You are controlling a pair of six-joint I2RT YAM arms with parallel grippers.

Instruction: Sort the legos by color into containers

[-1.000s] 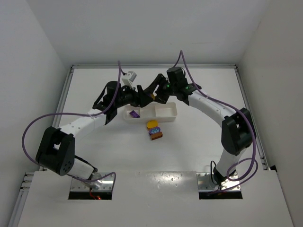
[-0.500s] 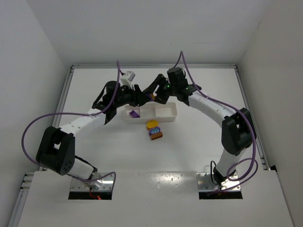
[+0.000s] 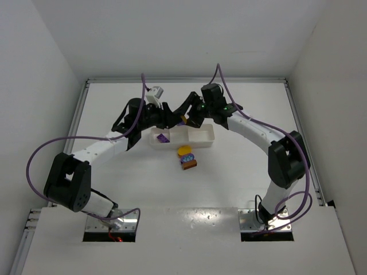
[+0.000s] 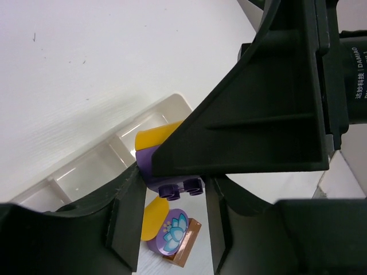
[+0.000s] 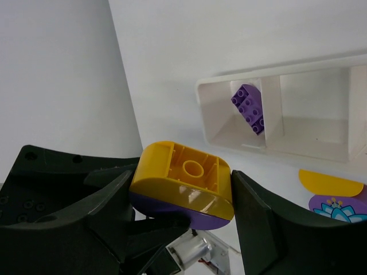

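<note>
My right gripper (image 5: 182,189) is shut on a yellow lego (image 5: 183,172) that has a purple lego (image 5: 172,209) stuck under it. Both hang above the white tray of containers (image 3: 200,137). My left gripper (image 4: 172,197) meets it from the left, its fingers closed on the sides of the purple lego (image 4: 178,183). In the overhead view the two grippers (image 3: 172,117) (image 3: 192,114) touch tips over the tray's back edge. Another purple lego (image 3: 163,138) lies in the left compartment. A yellow (image 3: 184,150), a round purple (image 3: 188,157) and a brown lego (image 3: 189,164) sit piled on the table in front.
The tray's middle and right compartments (image 5: 312,103) hold nothing that I can see. Both arms arch in from the near corners. White walls close the table on the left, back and right.
The left gripper has barely moved, only closed on the purple lego under the yellow one. The right arm has barely moved. The pile is unchanged.
</note>
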